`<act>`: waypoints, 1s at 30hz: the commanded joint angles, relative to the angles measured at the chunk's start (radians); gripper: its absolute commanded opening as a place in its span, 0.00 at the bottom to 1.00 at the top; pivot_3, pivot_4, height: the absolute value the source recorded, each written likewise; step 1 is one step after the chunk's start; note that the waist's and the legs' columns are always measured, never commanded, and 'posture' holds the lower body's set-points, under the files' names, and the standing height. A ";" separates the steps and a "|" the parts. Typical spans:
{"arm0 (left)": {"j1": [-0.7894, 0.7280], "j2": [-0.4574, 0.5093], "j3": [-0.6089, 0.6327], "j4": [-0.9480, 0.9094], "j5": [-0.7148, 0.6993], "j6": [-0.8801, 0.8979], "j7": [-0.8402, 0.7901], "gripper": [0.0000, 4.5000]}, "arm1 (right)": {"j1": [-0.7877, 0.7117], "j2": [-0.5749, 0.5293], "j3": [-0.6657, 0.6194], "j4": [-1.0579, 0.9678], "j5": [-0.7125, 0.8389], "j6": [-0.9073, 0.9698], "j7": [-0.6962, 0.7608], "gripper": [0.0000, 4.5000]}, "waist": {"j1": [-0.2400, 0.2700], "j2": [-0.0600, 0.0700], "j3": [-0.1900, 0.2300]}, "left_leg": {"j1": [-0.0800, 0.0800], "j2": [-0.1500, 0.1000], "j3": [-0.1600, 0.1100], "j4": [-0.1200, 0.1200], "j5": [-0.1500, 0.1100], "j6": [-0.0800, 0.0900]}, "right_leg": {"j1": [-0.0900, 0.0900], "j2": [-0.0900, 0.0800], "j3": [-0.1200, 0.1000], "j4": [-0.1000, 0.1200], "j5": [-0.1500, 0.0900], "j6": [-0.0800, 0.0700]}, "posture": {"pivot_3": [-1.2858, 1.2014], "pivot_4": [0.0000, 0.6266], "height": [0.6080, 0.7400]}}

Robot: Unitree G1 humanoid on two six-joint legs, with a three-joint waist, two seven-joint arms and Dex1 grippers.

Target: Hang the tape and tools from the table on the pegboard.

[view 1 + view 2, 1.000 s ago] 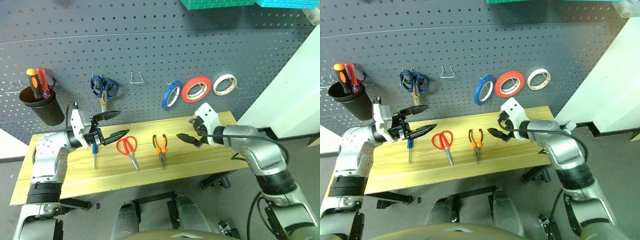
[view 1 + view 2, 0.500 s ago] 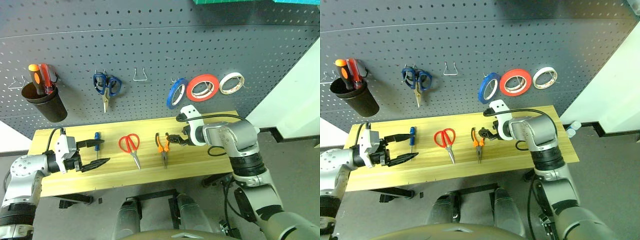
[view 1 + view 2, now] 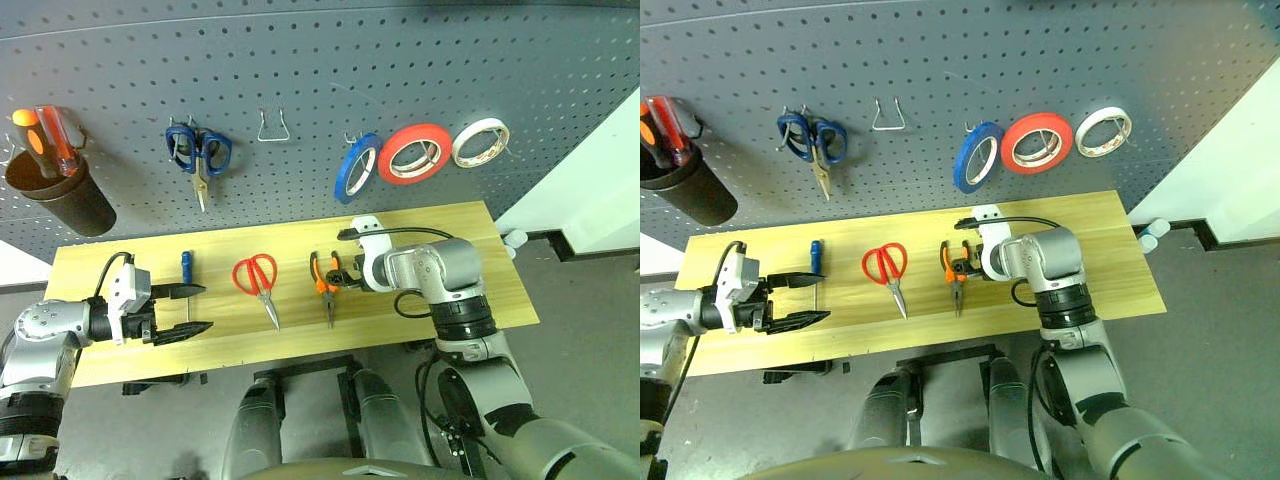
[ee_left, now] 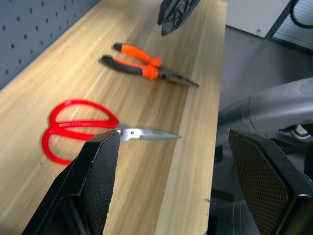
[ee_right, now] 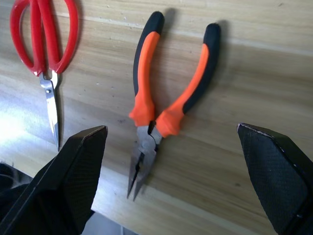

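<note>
The right gripper (image 5: 168,147) hung open above the pliers (image 5: 166,93) mid-table (image 3: 500,290); rigid and rubber-handled, they looked easiest to grasp near the pivot.

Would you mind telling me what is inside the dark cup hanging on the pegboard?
The dark cup holds two screwdrivers, one orange-handled and one red-handled, handles sticking up above the rim. Their shafts and tips are hidden by the cup's wall, as is anything lying deeper inside.

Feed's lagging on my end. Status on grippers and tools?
Both grippers open, empty. Right gripper over the pliers, fingers astride, not touching. Left gripper beside the blue screwdriver. Red scissors on the table; red tape hung. Nothing blocking.
</note>
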 commanded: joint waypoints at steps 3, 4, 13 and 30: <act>-0.019 -0.016 -0.012 0.049 0.027 -0.022 0.007 0.82 | -0.026 0.029 0.015 0.019 -0.001 -0.025 -0.004 0.99 | 0.000 -0.002 0.021 | 0.000 -0.001 0.000 0.001 0.000 0.000 | -0.003 -0.001 0.000 0.007 -0.004 -0.001 | 0.59 0.65 1.00; -0.023 -0.020 -0.017 0.060 0.035 -0.031 0.008 0.82 | -0.025 0.029 0.035 0.035 -0.017 -0.052 -0.012 0.99 | 0.001 -0.003 0.026 | 0.000 -0.001 0.000 0.000 0.000 0.000 | -0.004 -0.001 0.000 0.009 -0.004 -0.002 | 0.59 0.65 1.00; -0.016 -0.042 -0.014 0.040 0.033 -0.045 0.014 0.82 | -0.070 0.105 -0.042 0.151 -0.033 -0.105 -0.067 0.99 | 0.000 -0.002 0.045 | -0.006 -0.001 -0.001 -0.001 0.000 0.000 | -0.012 0.000 0.000 0.013 -0.006 -0.002 | 0.59 0.66 1.00; -0.020 -0.053 0.006 0.030 0.021 -0.041 0.053 0.82 | -0.112 0.138 0.017 0.266 -0.090 -0.193 -0.084 0.99 | 0.000 -0.002 0.047 | -0.007 -0.001 -0.001 -0.001 0.000 0.000 | -0.014 0.000 0.000 0.013 -0.007 -0.003 | 0.60 0.64 1.00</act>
